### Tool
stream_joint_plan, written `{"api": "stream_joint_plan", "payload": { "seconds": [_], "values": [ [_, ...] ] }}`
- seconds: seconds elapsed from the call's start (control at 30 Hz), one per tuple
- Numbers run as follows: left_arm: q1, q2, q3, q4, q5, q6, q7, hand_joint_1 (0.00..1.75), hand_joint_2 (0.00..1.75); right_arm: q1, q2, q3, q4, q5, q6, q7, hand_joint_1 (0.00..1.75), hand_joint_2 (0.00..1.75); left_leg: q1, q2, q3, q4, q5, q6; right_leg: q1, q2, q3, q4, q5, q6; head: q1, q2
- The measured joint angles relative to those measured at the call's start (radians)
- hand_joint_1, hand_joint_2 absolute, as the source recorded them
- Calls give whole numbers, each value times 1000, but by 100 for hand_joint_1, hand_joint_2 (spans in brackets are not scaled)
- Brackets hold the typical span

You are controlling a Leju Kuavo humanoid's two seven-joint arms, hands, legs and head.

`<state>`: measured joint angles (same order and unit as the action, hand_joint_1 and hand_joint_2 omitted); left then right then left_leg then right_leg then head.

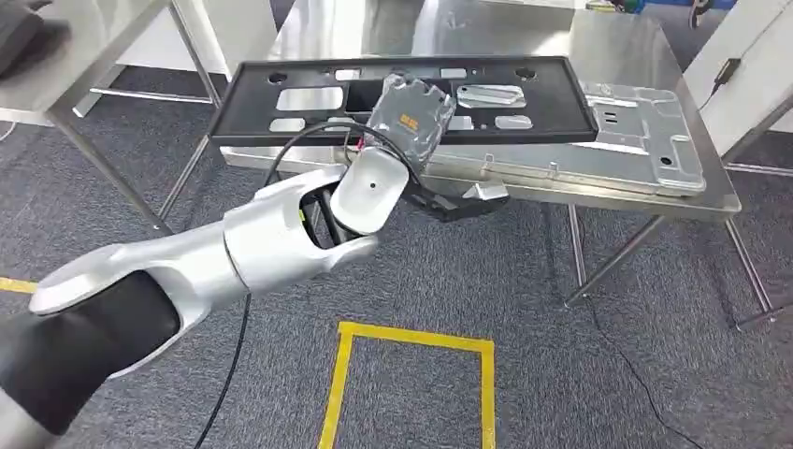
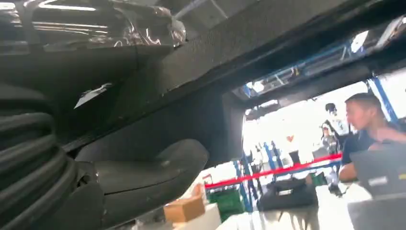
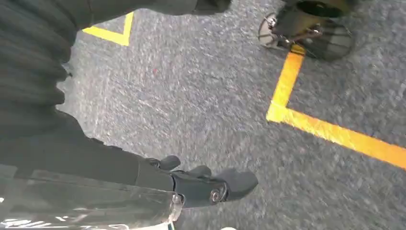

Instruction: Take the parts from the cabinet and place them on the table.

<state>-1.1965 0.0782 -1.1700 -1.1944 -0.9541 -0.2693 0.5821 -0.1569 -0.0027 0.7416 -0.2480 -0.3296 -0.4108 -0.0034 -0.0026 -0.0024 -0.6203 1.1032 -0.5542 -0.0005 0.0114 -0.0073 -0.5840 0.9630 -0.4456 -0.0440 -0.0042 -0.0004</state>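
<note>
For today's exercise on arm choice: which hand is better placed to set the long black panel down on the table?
The left hand: it already holds the long black panel over the table's near edge. The right hand hangs above the floor.

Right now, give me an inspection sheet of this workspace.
Surface: steel table, shiny, standing on grey carpet.
Job's things: flat silver metal plate lies on the table; a long black panel is held up in the left hand.
Clutter: nothing seen.
Hands: left hand reaches to the table's near edge, holding the long black panel; right hand hangs over the floor, holding nothing I can make out.
Cables: black cable loops along the left arm; another trails on the carpet.
Surroundings: yellow floor tape; a person in the left wrist view.
</note>
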Motion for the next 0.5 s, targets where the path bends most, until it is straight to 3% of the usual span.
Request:
{"api": "stream_joint_plan", "payload": {
  "seconds": [0.03, 0.07, 0.1, 0.13, 0.17, 0.23, 0.27, 0.3, 0.33, 0.37, 0.43, 0.47, 0.5],
  "values": [
    [1, 1, -1, 0, 0, 0, -1, 175, 175, 0, 3, 0, 0, 0, 1, 0, 0, 175, 4, -2, -40, 73, -28, -7, -3, 0, 4, 0, -2, 2, -3, 0],
    [6, 2, -2, 2, 0, 0, -3, 175, 175, 0, 5, 0, 1, -1, 2, 0, 0, 175, 9, -2, -86, 148, -52, -14, -7, 0, 8, 1, -9, 12, -5, 0],
    [10, 2, -2, 3, -1, 0, -6, 175, 175, 2, 7, 0, 1, -3, 2, 0, 0, 175, 13, -2, -120, 192, -57, -21, -11, 1, 12, 4, -16, 17, -8, 0],
    [13, 2, -2, 3, -1, 0, -9, 175, 175, 5, 10, 1, 2, -5, 2, 0, 0, 175, 18, -1, -134, 195, -37, -28, -16, 2, 16, 9, -23, 24, -10, 0],
    [13, 4, -2, 4, -1, 0, -10, 175, 175, 6, 10, 1, 2, -6, 2, 0, 0, 175, 24, 1, -127, 158, 6, -35, -22, 3, 20, 17, -33, 31, -15, 0],
    [13, 4, -2, 4, -3, 3, -11, 175, 175, 5, 12, 1, 2, -6, 2, 0, 0, 175, 37, 12, -65, -4, 120, -52, -35, 7, 30, 46, -63, 52, -24, 0],
    [14, 5, -2, 5, -3, 6, -13, 175, 175, 5, 11, 0, 3, -6, 2, 0, 0, 175, 30, 18, -59, -5, 92, -61, -36, 8, 27, 54, -76, 64, -28, 0],
    [14, 5, -3, 5, -3, 6, -15, 175, 175, 2, 10, 1, 3, -6, 2, 0, 0, 175, 30, 19, -49, -27, 84, -45, -31, 8, 20, 74, -85, 72, -40, 0],
    [18, 0, -2, 5, -3, 7, -17, 175, 175, 0, 10, 1, 3, -6, 1, 0, 0, 175, 28, 18, -49, -18, 80, -25, -30, 10, 21, 68, -85, 72, -28, 0],
    [19, 3, -2, 8, -3, 7, -16, 175, 175, 2, 11, 1, 2, -6, 2, 0, 0, 175, 27, 17, -49, -17, 76, -18, -30, 9, 24, 64, -85, 72, -19, 0],
    [17, 2, -1, 8, -3, 8, -16, 175, 175, 2, 12, 2, 3, -7, 2, 0, 0, 175, 31, 13, -41, -18, 71, -5, -32, 7, 32, 62, -96, 78, -18, 0],
    [17, 0, 0, 8, -5, 9, -17, 175, 175, 1, 12, 2, 2, -6, 2, 0, 0, 175, 31, 13, -33, -22, 67, 2, -33, 6, 28, 86, -108, 82, -11, 0],
    [15, -2, 0, 8, -6, 10, -17, 175, 175, 0, 12, 2, 3, -6, 2, 0, 0, 175, 31, 13, -26, -24, 63, 8, -33, 6, 1, 139, -129, 84, -3, 0]
  ]
}}
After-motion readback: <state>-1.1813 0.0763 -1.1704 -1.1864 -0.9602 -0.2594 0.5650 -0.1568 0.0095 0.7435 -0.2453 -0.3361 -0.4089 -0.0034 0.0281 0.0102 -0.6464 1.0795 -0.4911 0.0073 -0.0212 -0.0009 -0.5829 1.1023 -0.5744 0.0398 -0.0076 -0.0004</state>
